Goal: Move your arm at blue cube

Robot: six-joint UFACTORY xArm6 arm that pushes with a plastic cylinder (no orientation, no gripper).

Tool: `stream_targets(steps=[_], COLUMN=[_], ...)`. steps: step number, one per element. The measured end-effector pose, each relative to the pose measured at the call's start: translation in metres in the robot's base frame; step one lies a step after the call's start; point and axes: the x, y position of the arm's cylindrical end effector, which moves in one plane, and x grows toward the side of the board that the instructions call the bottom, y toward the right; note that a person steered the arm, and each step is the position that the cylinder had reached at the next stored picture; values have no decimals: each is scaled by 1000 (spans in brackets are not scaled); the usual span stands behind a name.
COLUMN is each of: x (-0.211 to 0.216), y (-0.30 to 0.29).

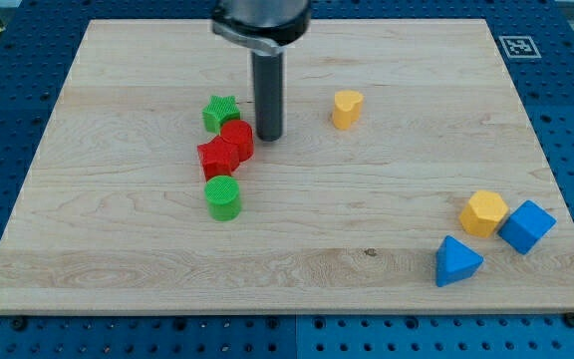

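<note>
With no gripper fitted and nothing held, I steer my tip [269, 138] toward four o'clock, skirting the yellow block [483, 212], to the blue cube [526, 226].

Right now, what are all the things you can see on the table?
board: 1, light wood, fills most of the view
green star: 1, green, left of centre, near the top
red blocks: 2, red, touching, just below the star
green cylinder: 1, green, below the red blocks
yellow block: 1, yellow, right of my tip
yellow hexagon: 1, yellow, bottom right
blue cube: 1, blue, right of the hexagon
blue wedge: 1, blue, below the hexagon
my tip: 1, dark, beside the upper red block, far from the blue cube
</note>
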Motion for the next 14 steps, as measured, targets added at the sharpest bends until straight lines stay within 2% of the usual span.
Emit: stream_targets(steps=[2, 3, 4, 7, 10, 12, 14], x=[2, 5, 22, 28, 87, 161, 169], y=[-16, 15, 66, 202, 326, 336, 305])
